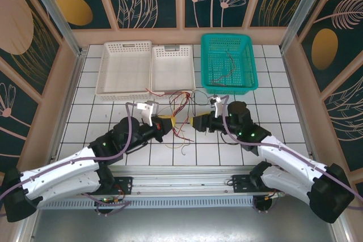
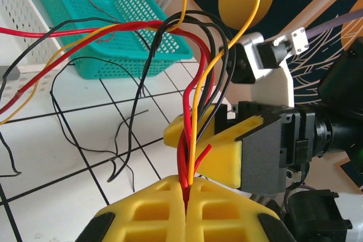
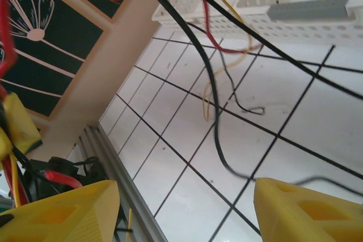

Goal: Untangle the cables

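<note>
At the bottom centre of the left wrist view, the left gripper (image 2: 187, 188) is pinched tight on the cables (image 2: 195, 111) — red, black and yellow strands rising from its jaws and fanning toward the upper left. They look light, limp and springy, likely to slip or snag. Taking one strand close to a crossing seems the best hold.

In the right wrist view, the right gripper (image 3: 187, 211) stands wide with nothing held, and a black strand trails above the desk (image 3: 306, 111). The overhead view adds the layout: both grippers face each other mid-frame with the tangle between them, and the teal basket (image 1: 227, 38) sits at upper right.
</note>
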